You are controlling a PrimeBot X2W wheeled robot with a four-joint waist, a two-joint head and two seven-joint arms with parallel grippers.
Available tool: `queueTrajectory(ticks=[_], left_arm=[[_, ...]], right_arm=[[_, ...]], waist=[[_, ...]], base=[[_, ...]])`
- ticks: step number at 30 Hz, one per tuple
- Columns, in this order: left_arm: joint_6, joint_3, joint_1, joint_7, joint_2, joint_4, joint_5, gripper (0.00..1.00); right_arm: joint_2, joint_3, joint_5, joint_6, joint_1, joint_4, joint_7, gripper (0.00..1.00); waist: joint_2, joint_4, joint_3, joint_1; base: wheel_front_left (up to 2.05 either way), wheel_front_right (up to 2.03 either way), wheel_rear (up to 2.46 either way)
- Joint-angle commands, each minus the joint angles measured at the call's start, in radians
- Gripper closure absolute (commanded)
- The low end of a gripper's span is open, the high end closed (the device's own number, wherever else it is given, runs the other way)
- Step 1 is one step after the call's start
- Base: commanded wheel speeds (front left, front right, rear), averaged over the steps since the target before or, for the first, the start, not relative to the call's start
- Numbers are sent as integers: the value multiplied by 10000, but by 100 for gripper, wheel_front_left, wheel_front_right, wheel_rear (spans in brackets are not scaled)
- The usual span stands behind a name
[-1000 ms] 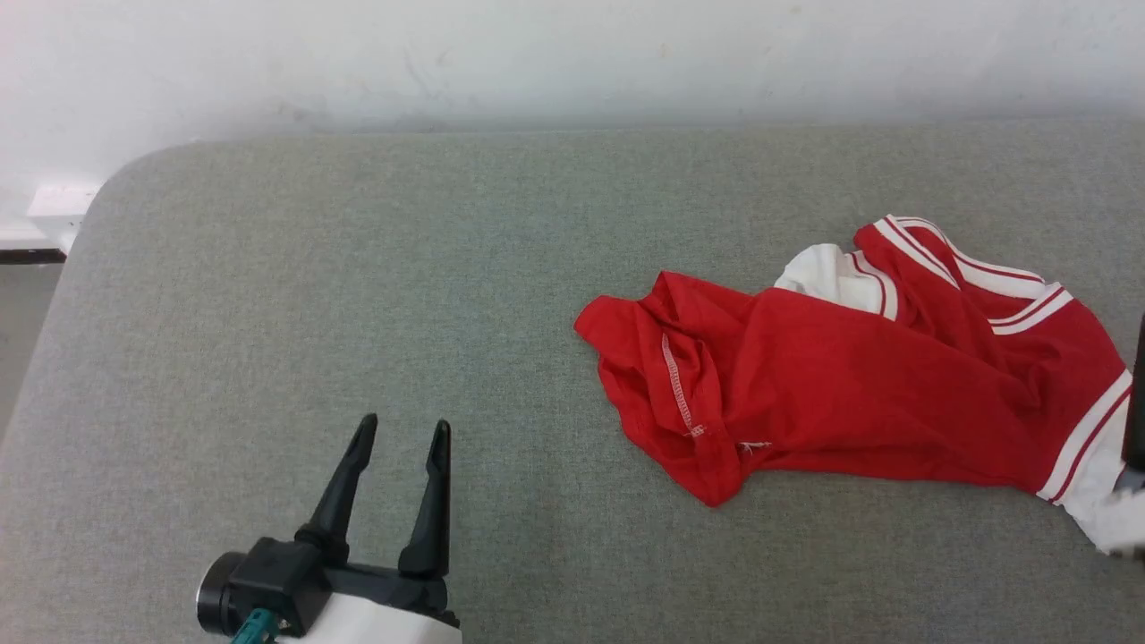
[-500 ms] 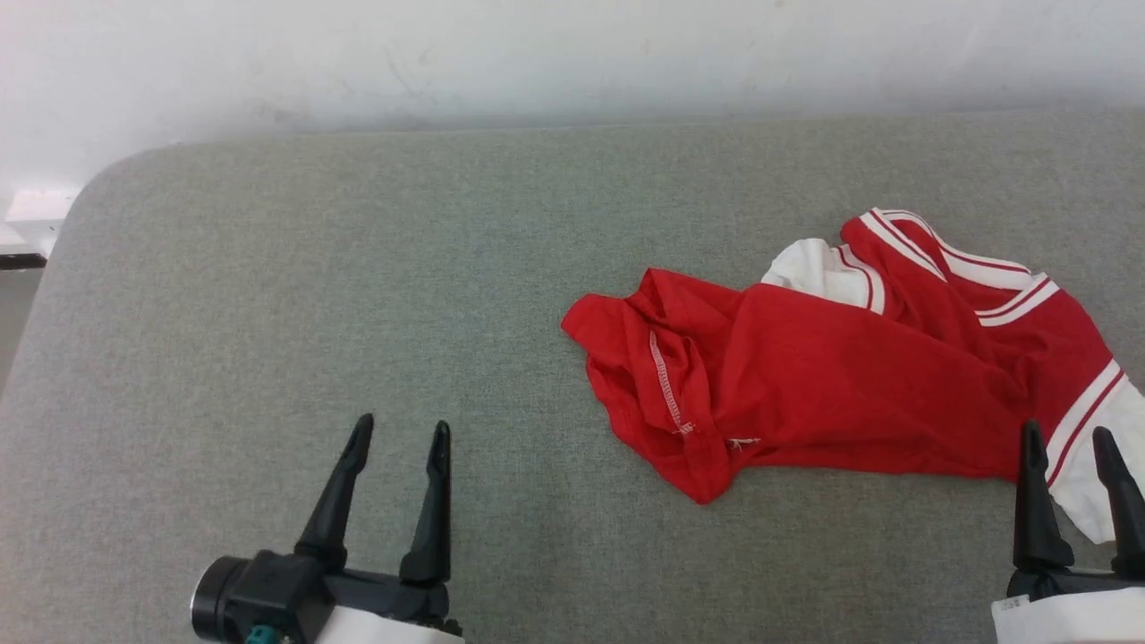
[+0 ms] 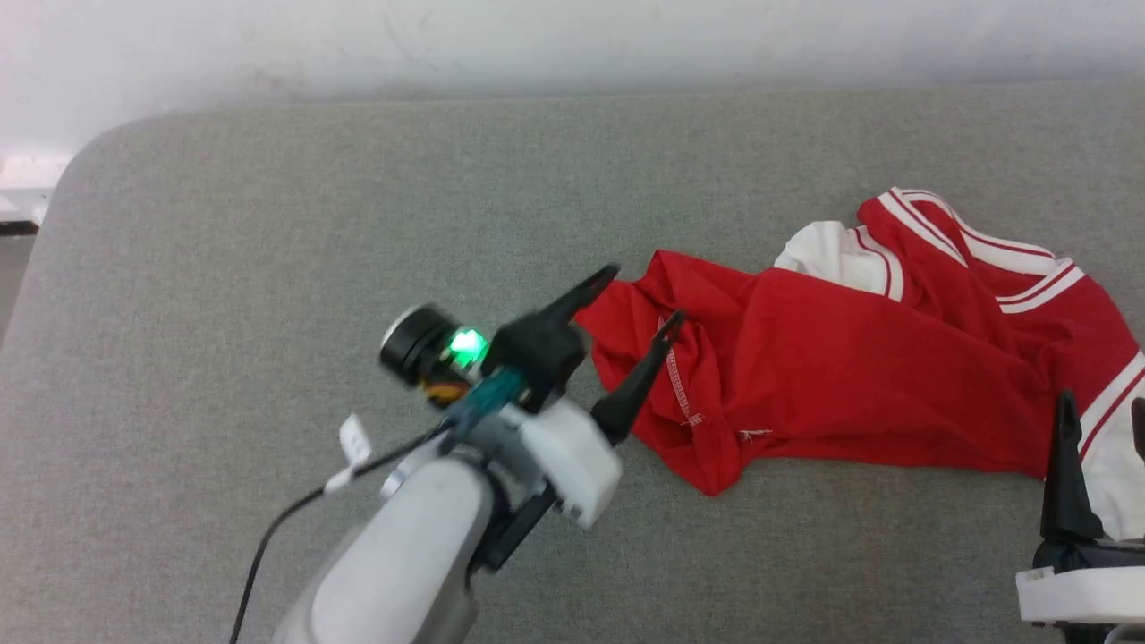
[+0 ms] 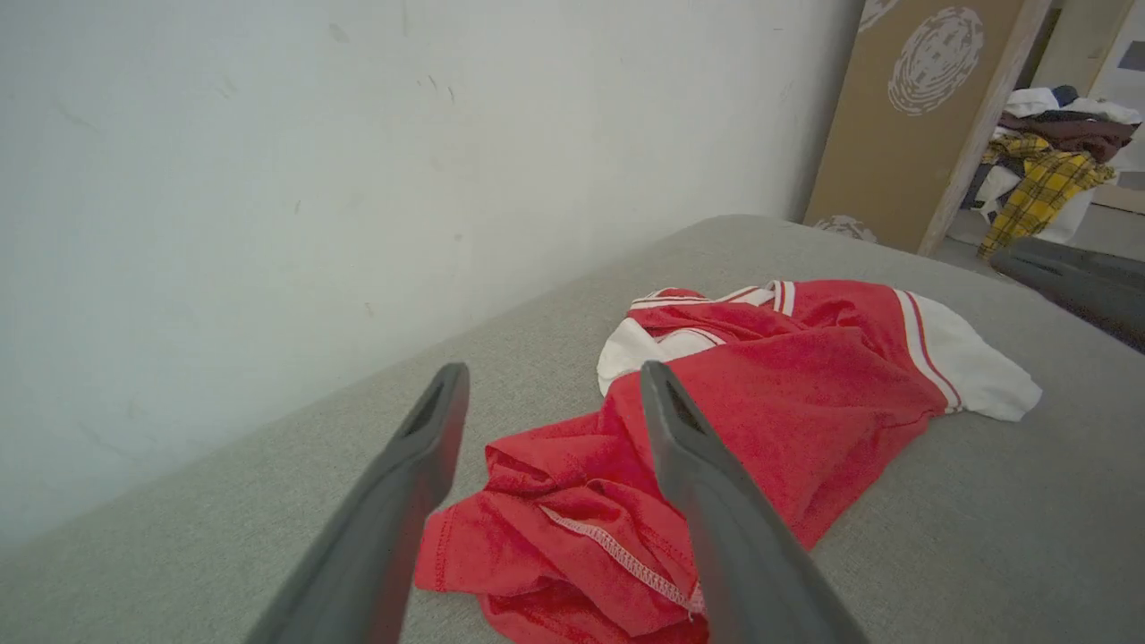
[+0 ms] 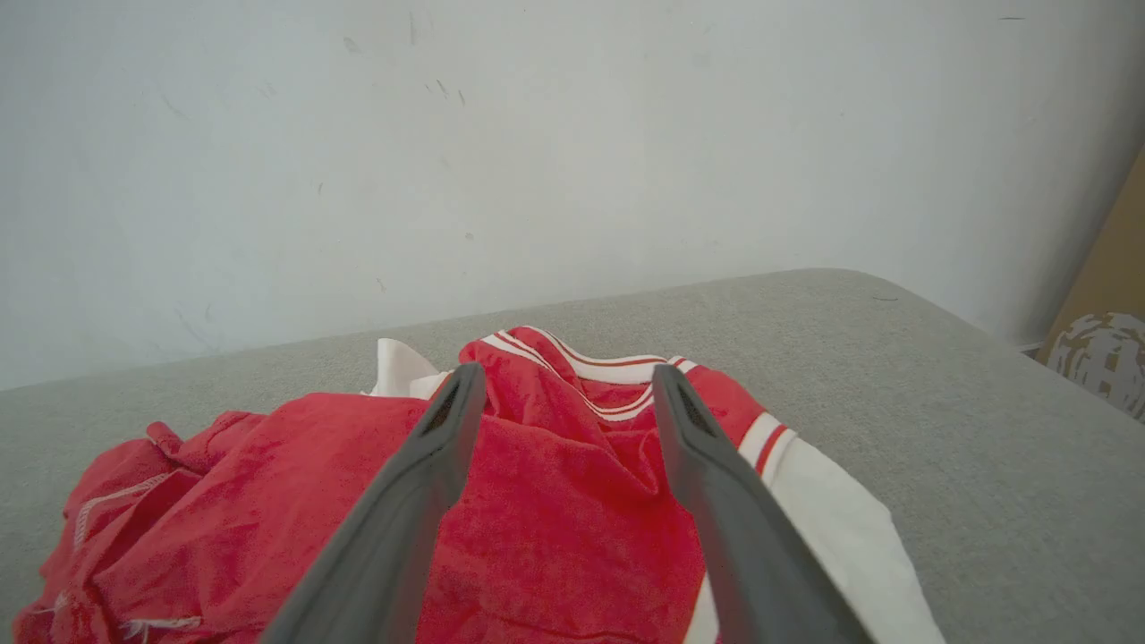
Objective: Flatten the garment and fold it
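By the garment [image 3: 850,376], left end effector [image 3: 646,292] gapes; empty

1. A grey, fabric-covered counter [image 3: 268,268] with a rounded corner is sitting against the wall.
2. A white wall [image 3: 537,36], lightly scuffed, is rising behind it in soft, even light.
3. A brown cardboard panel [image 4: 903,116] with pale round prints is standing at the wall's end.
4. A heap of clothes [image 4: 1047,152], one piece yellow plaid, is lying beyond it.

head view looks down; wrist views low, close, facing wall [image 4: 268,179]; all share garment [image 3: 850,358].
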Motion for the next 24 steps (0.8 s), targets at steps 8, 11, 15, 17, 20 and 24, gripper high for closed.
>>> queueTrajectory(ticks=[8,11,15,17,20,24], left_arm=[[-63,-2357,-2802,2121,42,2047,-1269,0],[-63,-2820,-3320,2817,35,2824,-1480,0],[-64,-3179,-3820,3590,34,3832,-1501,0],[-64,-3433,-4047,3957,105,4360,-1271,0],[-64,-3842,-4180,4667,203,5140,-1141,0],[-64,-3998,-4182,4743,186,5511,-1349,100]], right_arm=[[16,42,-97,-7,-438,-292,-47,0],[16,15,-102,-7,-529,-434,-46,0],[16,56,-96,-7,-630,-752,12,0],[16,86,-55,-7,-670,-924,50,0],[16,142,20,-7,-727,-1104,97,0],[16,-24,124,-7,-737,-1172,85,0]], waist=[[0,-215,762,-1],[0,-392,1012,-1],[0,-714,1277,-1],[0,-890,1371,-1],[0,-1154,1510,-1],[0,-1248,1579,-1]], base=[[0,0,0],[0,0,0],[0,0,0],[0,0,0],[0,0,0],[0,0,0]])
